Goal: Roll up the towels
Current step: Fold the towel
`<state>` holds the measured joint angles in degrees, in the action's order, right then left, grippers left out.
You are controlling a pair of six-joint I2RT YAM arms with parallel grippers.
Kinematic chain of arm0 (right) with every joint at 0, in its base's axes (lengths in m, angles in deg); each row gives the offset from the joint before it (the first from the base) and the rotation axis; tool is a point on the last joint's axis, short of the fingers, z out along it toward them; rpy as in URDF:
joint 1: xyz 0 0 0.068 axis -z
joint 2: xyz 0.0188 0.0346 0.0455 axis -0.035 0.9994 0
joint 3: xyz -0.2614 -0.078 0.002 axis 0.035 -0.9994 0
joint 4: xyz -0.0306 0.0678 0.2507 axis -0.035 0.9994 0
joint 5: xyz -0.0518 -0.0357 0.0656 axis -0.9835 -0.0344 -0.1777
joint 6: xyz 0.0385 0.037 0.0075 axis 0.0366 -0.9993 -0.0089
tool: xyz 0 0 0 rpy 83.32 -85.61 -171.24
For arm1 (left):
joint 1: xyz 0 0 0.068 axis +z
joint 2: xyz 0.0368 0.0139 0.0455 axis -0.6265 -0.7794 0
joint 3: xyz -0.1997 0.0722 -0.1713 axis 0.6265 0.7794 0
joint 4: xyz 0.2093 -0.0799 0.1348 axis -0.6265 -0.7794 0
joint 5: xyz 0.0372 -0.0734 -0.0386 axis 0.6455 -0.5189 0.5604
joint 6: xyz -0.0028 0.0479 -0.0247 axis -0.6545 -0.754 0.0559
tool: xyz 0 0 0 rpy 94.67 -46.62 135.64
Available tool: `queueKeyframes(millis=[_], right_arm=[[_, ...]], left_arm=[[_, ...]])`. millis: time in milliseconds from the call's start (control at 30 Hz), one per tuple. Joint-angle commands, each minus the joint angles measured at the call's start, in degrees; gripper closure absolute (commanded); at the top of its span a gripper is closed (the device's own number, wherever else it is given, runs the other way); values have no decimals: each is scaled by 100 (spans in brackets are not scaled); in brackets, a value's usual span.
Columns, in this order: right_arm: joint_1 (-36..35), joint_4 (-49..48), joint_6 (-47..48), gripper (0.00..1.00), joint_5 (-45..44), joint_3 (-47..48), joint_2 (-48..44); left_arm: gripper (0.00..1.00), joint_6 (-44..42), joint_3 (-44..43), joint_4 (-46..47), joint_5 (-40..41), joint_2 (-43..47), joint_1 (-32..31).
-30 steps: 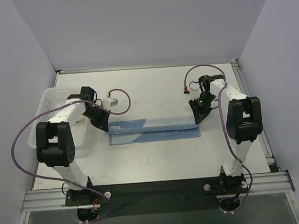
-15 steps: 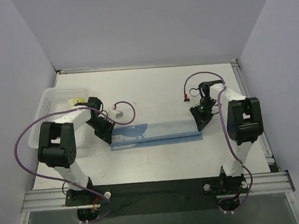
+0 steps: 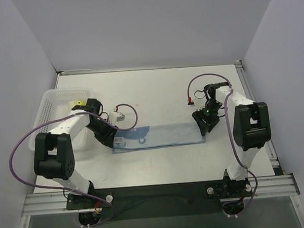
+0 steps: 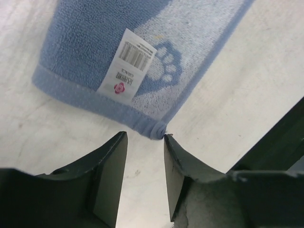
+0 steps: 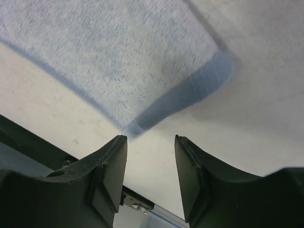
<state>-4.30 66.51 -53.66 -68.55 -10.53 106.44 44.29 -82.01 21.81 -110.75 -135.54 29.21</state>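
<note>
Looking down, we see the white table (image 3: 160, 87) carrying the light blue towel (image 3: 161, 136), a long flat strip lying between our two arms. The left gripper (image 4: 144, 137) and the right gripper (image 5: 149, 137) each stand with jaws apart and empty, just short of a towel corner. A white label (image 4: 127, 61) sits beside a paw print (image 4: 167, 61).

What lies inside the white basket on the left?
Inside the basket, a bit of a printed towel, yellow and green, shows. The left arm covers the near part, so the rest is hidden.
</note>
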Motion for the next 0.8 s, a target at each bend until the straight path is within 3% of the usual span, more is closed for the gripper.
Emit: queueKeyframes(millis=[0,133,333,567,767], right_arm=[[121,714,417,55,174,-40,-964],[147,724,-38,54,447,328,-958],[-99,566,-874,59,685,953,87],[-152,214,-1401,66,-157,1190,1045],[-29,240,-1771,71,-782,1972,1758]], left_arm=[[53,-359,-116,-396,-367,911,158],[52,18,-467,-396,-701,1002,97],[63,1090,-556,506,-343,325,-122],[72,1820,-292,1265,589,-334,-263],[77,2049,-310,1441,977,-915,-290]])
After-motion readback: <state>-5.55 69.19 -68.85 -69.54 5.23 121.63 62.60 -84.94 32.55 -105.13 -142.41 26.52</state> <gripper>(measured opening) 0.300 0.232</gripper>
